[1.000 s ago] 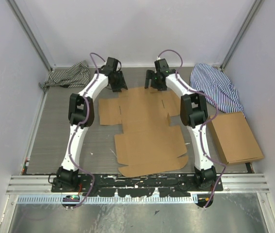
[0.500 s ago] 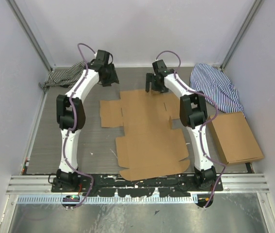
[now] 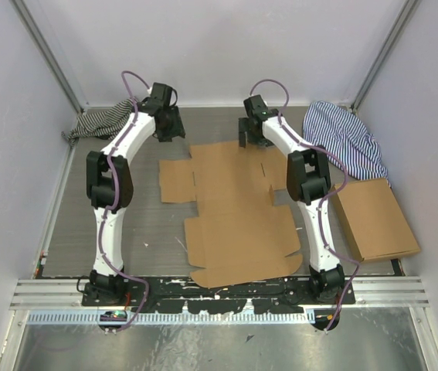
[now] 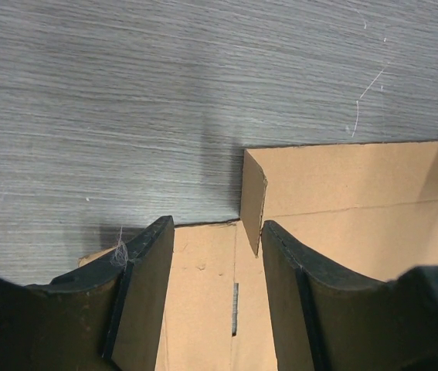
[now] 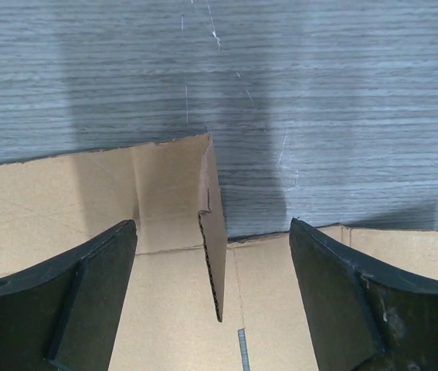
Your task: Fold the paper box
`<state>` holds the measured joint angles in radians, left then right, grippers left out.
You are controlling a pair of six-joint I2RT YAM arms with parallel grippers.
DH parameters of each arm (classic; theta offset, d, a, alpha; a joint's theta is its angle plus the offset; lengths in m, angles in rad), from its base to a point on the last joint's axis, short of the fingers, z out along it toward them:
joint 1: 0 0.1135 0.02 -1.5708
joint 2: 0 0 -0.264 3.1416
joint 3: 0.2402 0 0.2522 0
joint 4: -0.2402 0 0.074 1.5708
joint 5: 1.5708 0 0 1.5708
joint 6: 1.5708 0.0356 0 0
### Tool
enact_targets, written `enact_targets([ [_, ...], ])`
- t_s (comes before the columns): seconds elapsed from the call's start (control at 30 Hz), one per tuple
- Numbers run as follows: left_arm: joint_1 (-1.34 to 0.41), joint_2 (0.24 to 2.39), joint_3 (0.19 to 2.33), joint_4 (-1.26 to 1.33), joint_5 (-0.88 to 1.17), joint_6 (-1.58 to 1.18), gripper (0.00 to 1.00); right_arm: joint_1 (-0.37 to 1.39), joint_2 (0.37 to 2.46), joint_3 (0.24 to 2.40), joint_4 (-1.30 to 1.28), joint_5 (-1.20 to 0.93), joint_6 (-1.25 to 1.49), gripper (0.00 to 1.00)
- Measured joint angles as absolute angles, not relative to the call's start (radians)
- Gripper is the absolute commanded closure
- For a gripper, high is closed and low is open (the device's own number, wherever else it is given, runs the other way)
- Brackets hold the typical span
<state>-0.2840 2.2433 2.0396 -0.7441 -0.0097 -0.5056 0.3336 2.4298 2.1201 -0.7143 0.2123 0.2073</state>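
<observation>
— Surface, first entry?
— Grey wood-grain table (image 3: 126, 224), with pale walls on three sides.
— Task item?
— Paper box (image 3: 234, 209): brown corrugated die-cut sheet, unfolded, lying flat mid-table between the two arms. Two small flaps at its far edge stand upright.
— Left gripper (image 4: 215, 232)?
— Over the left end of the sheet's far edge, fingers (image 4: 145, 294) spread. One upright flap stands in the gap, close to the finger on the right of the wrist view; contact cannot be told.
— Right gripper (image 5: 211, 232)?
— Over the right end of that edge, fingers spread wide. The other raised flap stands between them, clear of both.
— Other items?
— Second cardboard box (image 3: 375, 219), at the table's right edge, apart from the sheet. Blue-striped cloth (image 3: 342, 135) in the far right corner. Dark-striped cloth (image 3: 106, 120) in the far left corner.
</observation>
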Motion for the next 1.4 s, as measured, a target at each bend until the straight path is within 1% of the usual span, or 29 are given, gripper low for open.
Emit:
enact_targets([
  [0.07,-0.284,2.243,2.039,-0.742,-0.010,-0.505,0.44,0.333,2.430,2.130,-0.715,0.212,0.208,0.22],
  [0.1,-0.284,2.243,2.039,-0.741,-0.011,-0.505,0.44,0.333,2.430,2.136,-0.714,0.212,0.208,0.27],
  [0.17,-0.284,2.241,2.032,-0.737,-0.012,-0.503,0.44,0.332,2.430,2.145,-0.712,0.208,0.208,0.43],
  [0.2,-0.284,2.239,2.026,-0.738,-0.012,-0.502,0.44,0.331,2.430,2.148,-0.711,0.203,0.210,0.57],
  [0.27,-0.284,2.239,2.022,-0.739,-0.013,-0.501,0.44,0.326,2.431,2.157,-0.712,0.189,0.212,0.73],
  [0.33,-0.284,2.239,2.022,-0.739,-0.013,-0.501,0.44,0.321,2.438,2.175,-0.712,0.175,0.218,0.84],
  [0.4,-0.284,2.237,2.022,-0.739,-0.013,-0.501,0.44,0.317,2.444,2.185,-0.710,0.166,0.218,0.91],
  [0.43,-0.284,2.235,2.022,-0.738,-0.013,-0.501,0.44,0.315,2.445,2.185,-0.711,0.159,0.221,0.97],
  [0.47,-0.284,2.233,2.022,-0.739,-0.012,-0.500,0.44,0.313,2.445,2.183,-0.710,0.155,0.220,0.99],
  [0.53,-0.284,2.226,2.022,-0.739,-0.008,-0.498,0.44,0.310,2.444,2.169,-0.694,0.145,0.218,0.99],
  [0.6,-0.283,2.211,2.022,-0.741,0.005,-0.497,0.44,0.307,2.413,2.106,-0.635,0.129,0.216,0.99],
  [0.83,-0.284,2.080,2.008,-0.746,0.047,-0.453,0.41,0.299,2.175,1.677,-0.334,0.091,0.219,0.99],
  [0.97,-0.289,1.987,2.001,-0.742,0.071,-0.404,0.39,0.300,2.045,1.509,-0.176,0.052,0.221,0.99],
  [1.17,-0.304,1.904,1.995,-0.730,0.144,-0.312,0.36,0.300,1.791,1.246,0.111,-0.084,0.220,0.99],
  [1.3,-0.311,1.888,1.995,-0.712,0.233,-0.253,0.37,0.301,1.663,1.142,0.228,-0.187,0.218,0.99],
  [1.4,-0.313,1.887,1.995,-0.709,0.325,-0.203,0.37,0.306,1.594,1.095,0.266,-0.260,0.212,0.99],
])
